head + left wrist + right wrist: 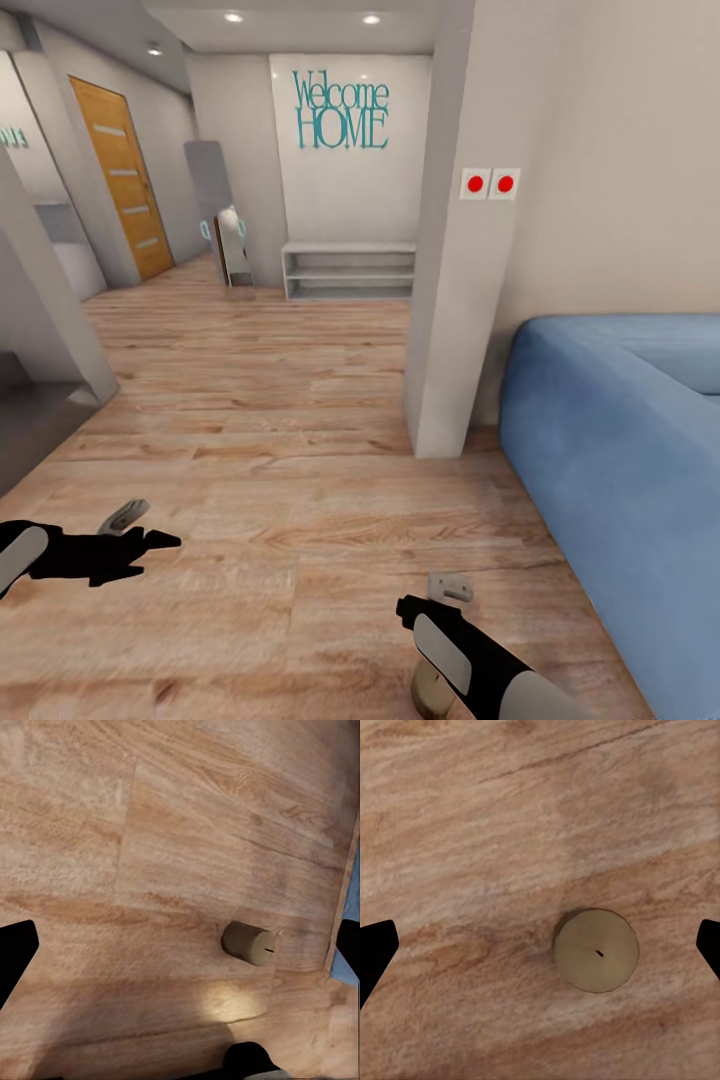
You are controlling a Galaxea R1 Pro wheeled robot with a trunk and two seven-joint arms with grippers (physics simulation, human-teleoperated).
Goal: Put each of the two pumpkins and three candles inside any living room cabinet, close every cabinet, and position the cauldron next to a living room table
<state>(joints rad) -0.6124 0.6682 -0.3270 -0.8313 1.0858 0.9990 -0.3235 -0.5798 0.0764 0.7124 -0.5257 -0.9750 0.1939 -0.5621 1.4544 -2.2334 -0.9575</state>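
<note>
Standing upright on wood-plank floor (pixel 300 420) beside the blue sofa (pixel 610 450), a candle (pixel 597 949); both arms' fingers (pixel 375 945) apart.

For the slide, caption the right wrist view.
Open right hand above a tan candle standing on the wooden floor.

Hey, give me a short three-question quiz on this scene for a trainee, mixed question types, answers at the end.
1. True or false: the candle stands upright on the wooden floor.
2. Multiple choice: the sofa beside the robot's right arm is A) blue B) green C) black.
3. Fill in: the wall sign reads "Welcome ____".

Key: 1 true; 2 A; 3 HOME.
</note>
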